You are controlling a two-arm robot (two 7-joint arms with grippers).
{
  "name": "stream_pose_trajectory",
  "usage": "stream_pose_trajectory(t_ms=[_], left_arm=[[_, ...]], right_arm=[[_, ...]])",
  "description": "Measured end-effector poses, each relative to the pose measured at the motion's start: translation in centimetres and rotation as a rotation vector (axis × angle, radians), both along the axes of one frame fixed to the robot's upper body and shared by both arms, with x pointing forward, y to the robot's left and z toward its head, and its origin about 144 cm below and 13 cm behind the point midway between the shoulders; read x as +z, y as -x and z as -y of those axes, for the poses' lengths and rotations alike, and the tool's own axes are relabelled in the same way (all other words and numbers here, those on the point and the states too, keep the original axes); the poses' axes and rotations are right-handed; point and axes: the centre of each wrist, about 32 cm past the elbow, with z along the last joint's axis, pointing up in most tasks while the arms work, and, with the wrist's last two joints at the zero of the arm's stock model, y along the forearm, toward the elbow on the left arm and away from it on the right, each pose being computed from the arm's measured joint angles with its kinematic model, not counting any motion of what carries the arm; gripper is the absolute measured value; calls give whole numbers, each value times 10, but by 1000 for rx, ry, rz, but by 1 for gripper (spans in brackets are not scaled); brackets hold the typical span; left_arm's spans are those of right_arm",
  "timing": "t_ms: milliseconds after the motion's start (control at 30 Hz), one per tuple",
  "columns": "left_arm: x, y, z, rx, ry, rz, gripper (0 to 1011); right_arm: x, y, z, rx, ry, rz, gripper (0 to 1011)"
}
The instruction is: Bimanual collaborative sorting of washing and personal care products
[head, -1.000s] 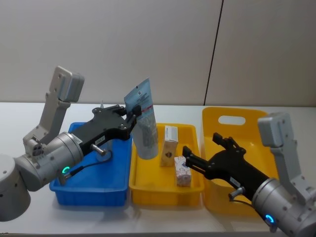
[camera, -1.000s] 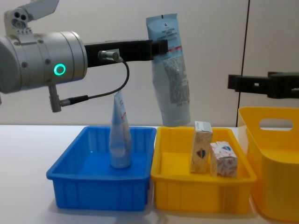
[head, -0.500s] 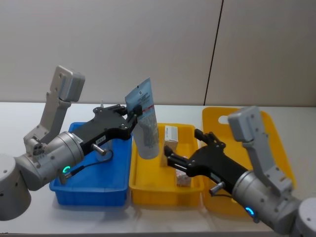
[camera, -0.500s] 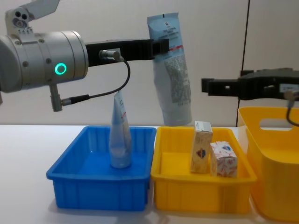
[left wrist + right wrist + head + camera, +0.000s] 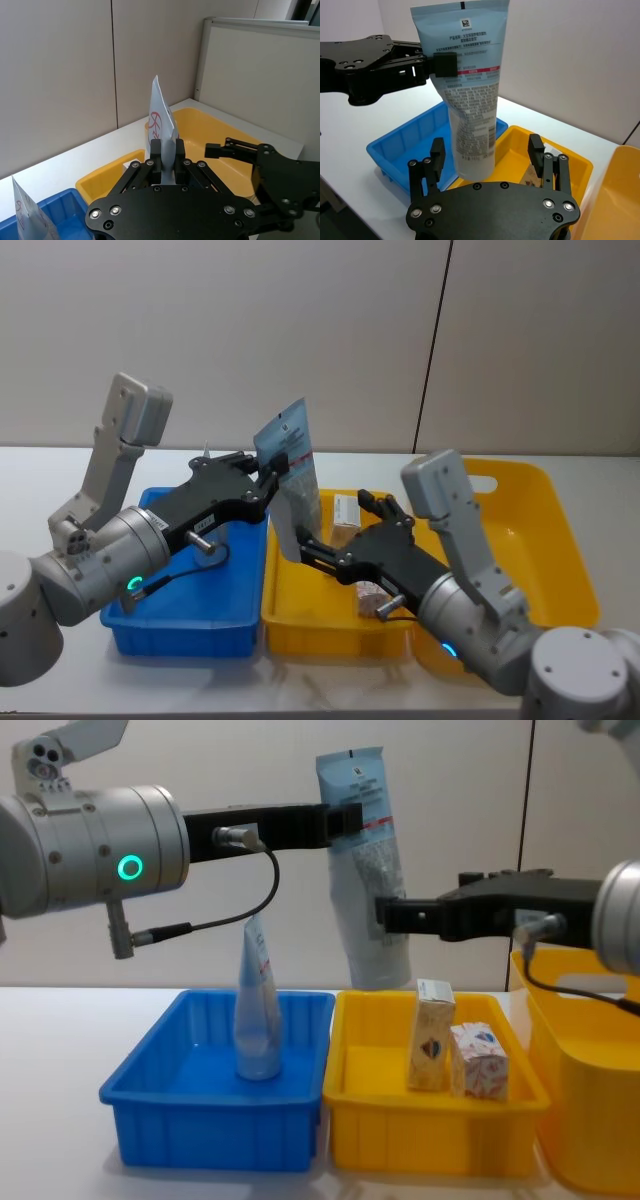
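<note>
Reaches in now with right gripper (image 5: pixel 486 152), farther right a second ago, jaws spread short of soft pale blue-white plastic pouch (image 5: pixel 372 890); pinches its top in left gripper (image 5: pixel 342 823) above shallow yellow plastic tray (image 5: pixel 430 1107), seemingly for handover.

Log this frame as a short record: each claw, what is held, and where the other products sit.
left claw: shut on the pale blue-white pouch near its top end, holding it aloft
right claw: open, approaching the pouch's lower body
squeeze tube: standing in the blue bin
beige carton, white carton: side by side in the yellow tray
</note>
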Motion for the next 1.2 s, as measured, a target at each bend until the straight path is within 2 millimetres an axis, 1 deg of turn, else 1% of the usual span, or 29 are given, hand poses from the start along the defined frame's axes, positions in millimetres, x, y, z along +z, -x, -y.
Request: stream_pose_trajectory(t_ms=[500,833,933,967,1000,1033,1100,1167,1200], left_arm=[[0,0,0,0,0,0,125],[0,0,0,0,0,0,125],[0,0,0,0,0,0,125],[0,0,0,0,0,0,125],[0,0,0,0,0,0,125],[0,0,0,0,0,0,125],[0,0,0,0,0,0,125],[0,0,0,0,0,0,125],[0,0,0,0,0,0,125]], right_arm=[[-7,-22,-31,-33,6,1,1003],[-9,-31,-41,-48,10,-3,1002],[-10,-33,-44,-49,10,-4,933],[-10,-33,-44,-49,10,-4,933],[-10,-33,-45,-51,11,-5,871],[-10,-34,-45,-51,12,-5,860],[-10,-34,-46,-52,12,-5,782],[-10,-35,-47,-52,12,-6,741],[-10,-35,-47,-52,12,-6,702]])
